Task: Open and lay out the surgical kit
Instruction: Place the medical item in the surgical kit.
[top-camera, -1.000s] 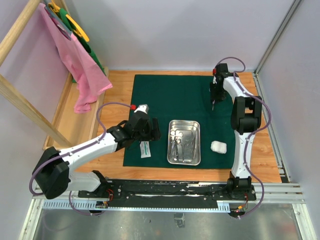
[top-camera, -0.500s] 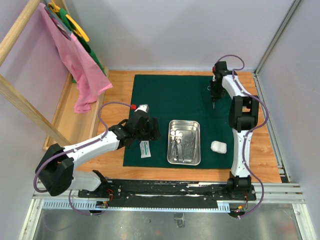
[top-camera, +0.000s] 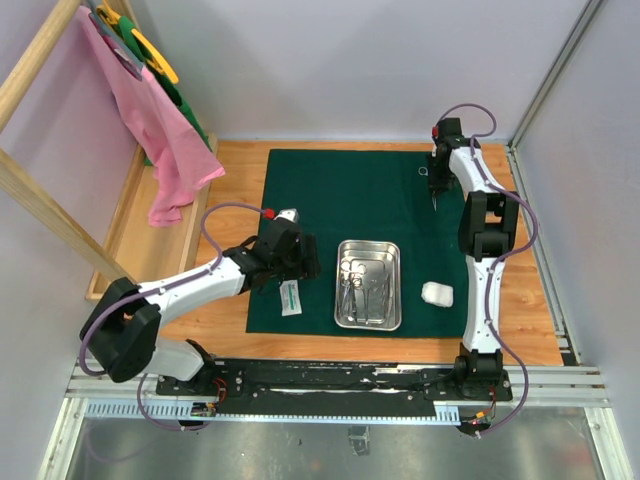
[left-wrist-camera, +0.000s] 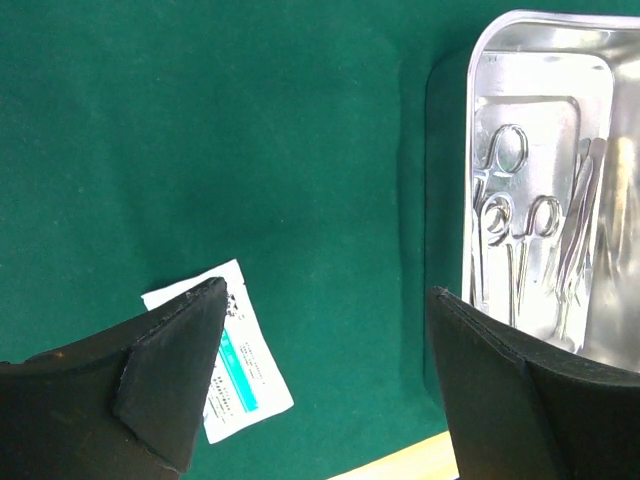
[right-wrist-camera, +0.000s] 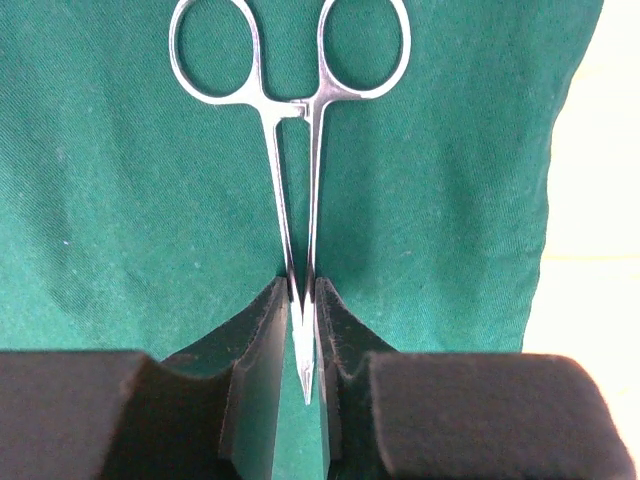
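My right tool (right-wrist-camera: 303, 320) pinches the clamp (right-wrist-camera: 301, 106) by its tips; I should lay it flat on the cloth (right-wrist-camera: 110, 220), inside the edge. My left tool (left-wrist-camera: 325, 340) is spread wide.

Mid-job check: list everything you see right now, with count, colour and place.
cloth wrap: 1, dark green, spread flat on table
table: 1, wood-coloured, under the cloth
tray: 1, shiny steel, near middle of cloth
instruments: several, steel, inside tray
clamp: 1, steel, over cloth's far right corner
packet: 1, white, on cloth left of tray
gauze wad: 1, white, on cloth right of tray
hanging cloth: 1, pink, on wooden rack, far left
left gripper: 1, black, open, by packet
right gripper: 1, black, shut on clamp
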